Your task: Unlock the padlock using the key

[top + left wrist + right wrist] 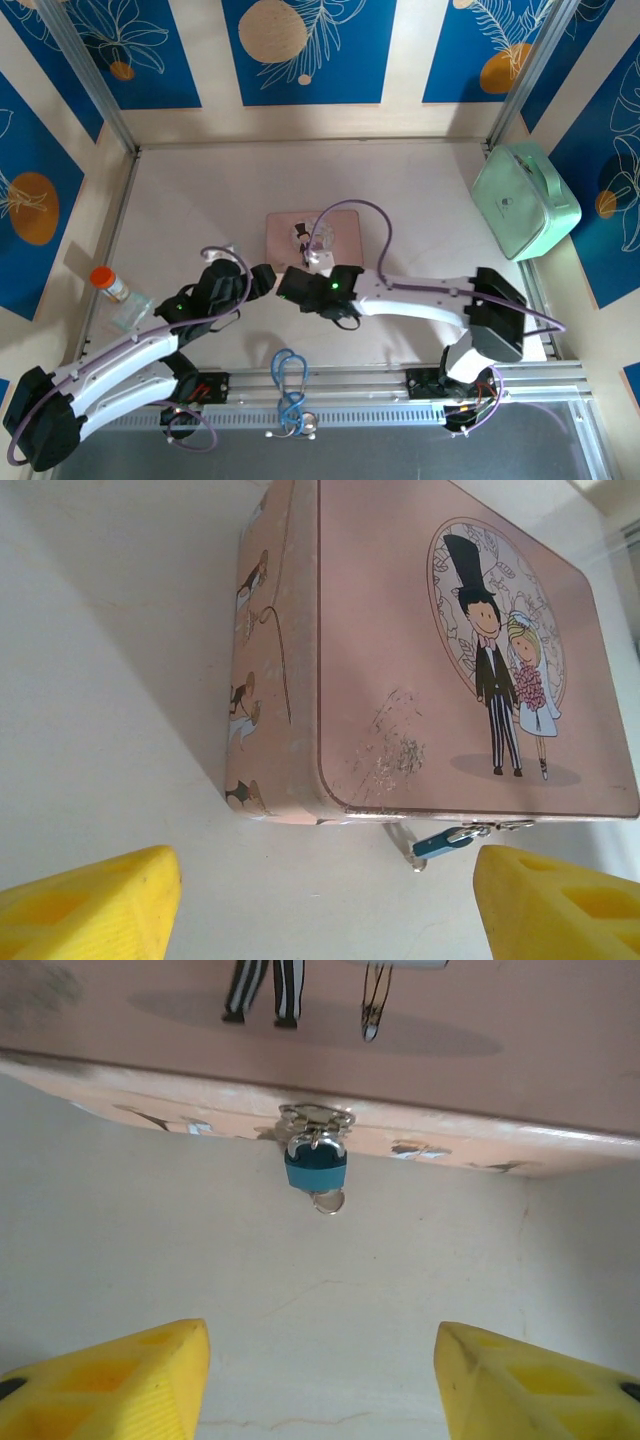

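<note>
Closest to the lens we log yellow fingers. The right end effector point(325, 1385) has its fingers spread wide with nothing between them. The left end effector point(325, 905) is likewise spread and empty. Both sit just off the near edge of the pink tin point(400, 630): the left one looks at the tin's near-left corner, the right one squarely faces the padlock point(316, 1165).

Markings: the tin lid carries a cartoon groom in a top hat and a bride inside a round frame, with small figures along the side wall. The mint-green case point(525, 200), well right of the tin, bears a mark too small to read.

The padlock hangs from the hasp on the tin's near edge. Its long axis runs out from the tin: shackle at the hasp, bluish body outward, and a small silver piece point(327, 1200) at the outer end. We cannot tell what that piece is.

Surface: a pale beige table point(200, 200) with hairline marks. Beyond the tin, the walls carry blue panels with orange fruit and white leaves. An orange-capped bottle point(110, 285) stands left of the tin. A blue looped cable point(290, 385) lies nearer than the tin.
</note>
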